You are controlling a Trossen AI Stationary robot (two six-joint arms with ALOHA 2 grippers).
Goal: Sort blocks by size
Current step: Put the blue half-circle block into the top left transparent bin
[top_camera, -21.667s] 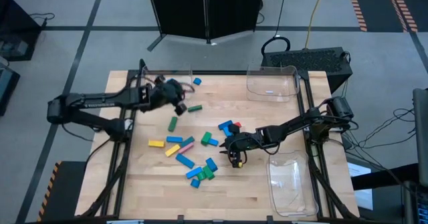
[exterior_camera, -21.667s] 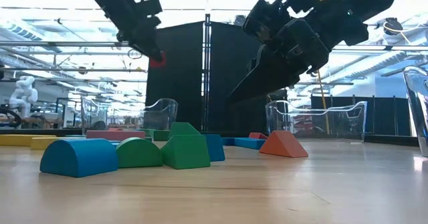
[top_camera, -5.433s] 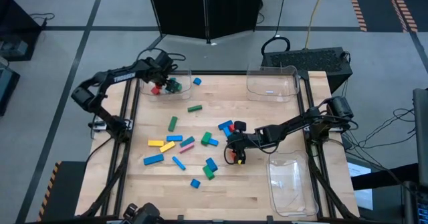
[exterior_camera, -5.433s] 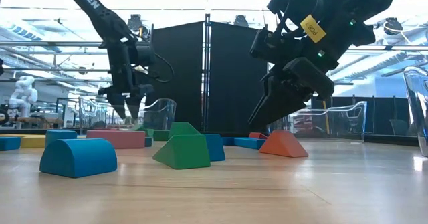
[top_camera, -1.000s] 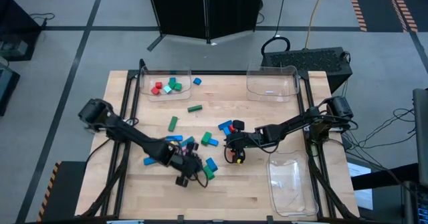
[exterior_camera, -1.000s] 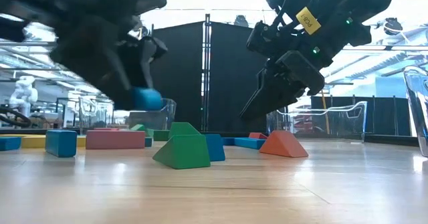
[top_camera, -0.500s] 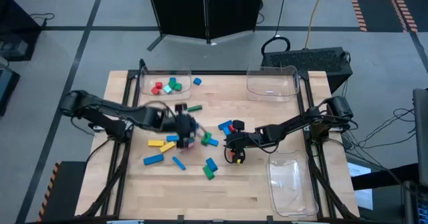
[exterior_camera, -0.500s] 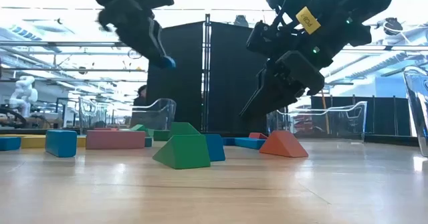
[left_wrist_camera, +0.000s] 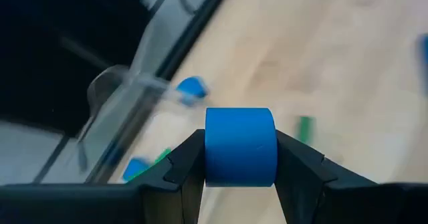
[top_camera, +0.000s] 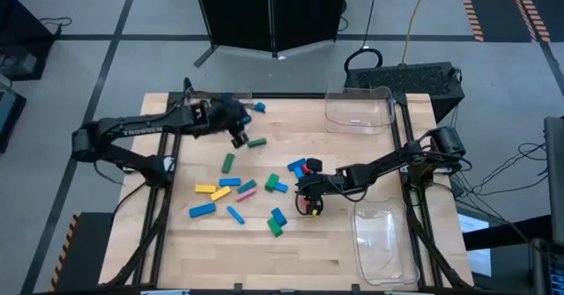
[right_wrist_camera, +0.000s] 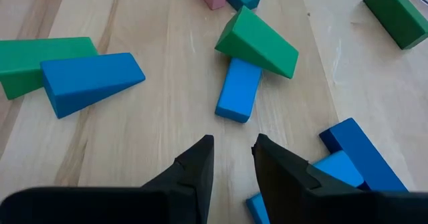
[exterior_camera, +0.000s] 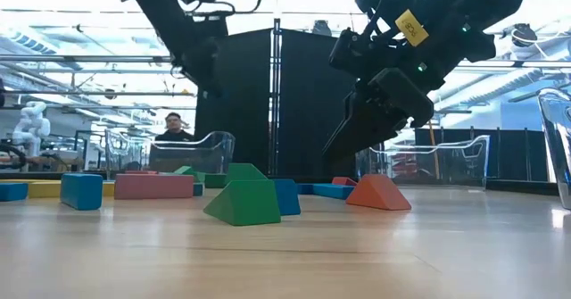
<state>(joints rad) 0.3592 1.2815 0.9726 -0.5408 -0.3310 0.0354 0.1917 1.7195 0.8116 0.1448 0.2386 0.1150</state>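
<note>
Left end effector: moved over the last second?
Yes. The left end effector, shut on a blue block, swung from the table's near middle up to the far-left tray.

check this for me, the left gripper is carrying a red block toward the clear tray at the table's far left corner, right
Not quite: the block clamped in the left gripper is blue, not red, as the left wrist view shows. The rest holds: it is by the clear tray at the far left corner.

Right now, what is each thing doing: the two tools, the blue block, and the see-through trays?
Left tool: shut on the blue block, raised near the far-left tray.
Blue block: gripped between the fingers, off the table.
Right tool: slightly parted, holding nothing, above loose blocks.
Far-left tray: mostly hidden by the arm.
Far-right tray: no blocks inside.
Near-right tray: no blocks inside.
</note>
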